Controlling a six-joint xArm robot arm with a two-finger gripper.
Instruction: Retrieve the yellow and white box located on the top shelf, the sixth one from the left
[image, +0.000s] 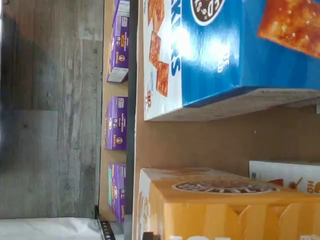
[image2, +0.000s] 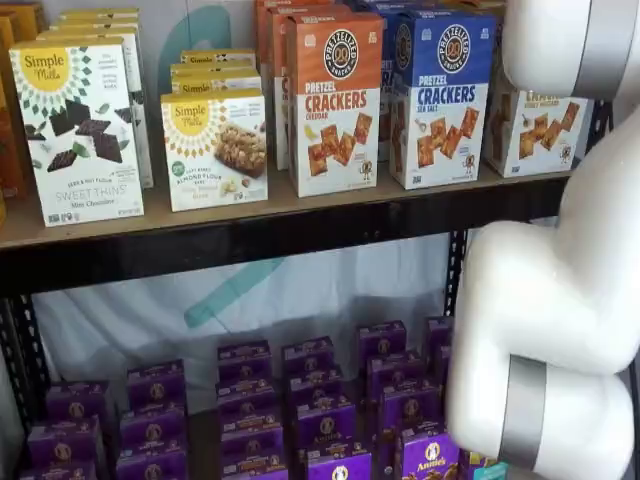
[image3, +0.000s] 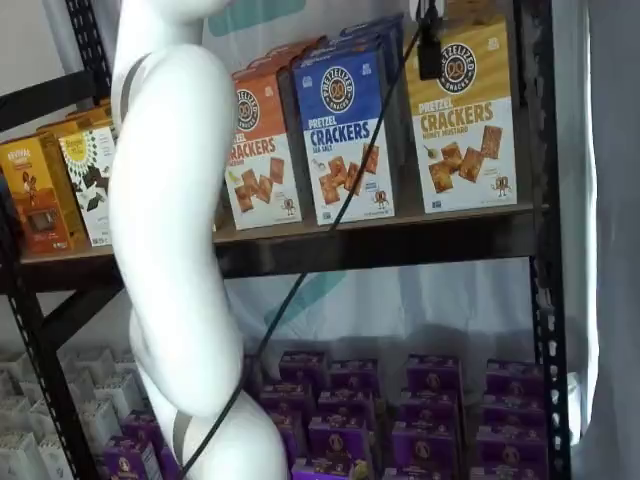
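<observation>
While closing in on the target, with no grasp made yet: sits at the approach step. Of the gripper (image3: 430, 45), only a dark shape beside a cable at the upper edge in a shelf view, just in front of the yellow and white box (image3: 462, 120); cannot tell whether the fingers are apart or together. Stands upright at the right end of the top shelf (image3: 400, 240), just beside the blue box (image3: 345, 130), half hidden by the arm (image2: 560, 290) in a shelf view. Next, probably: line up squarely over the yellow top (image: 225, 210), straddle it without nudging the neighbour, then clamp and draw out.
</observation>
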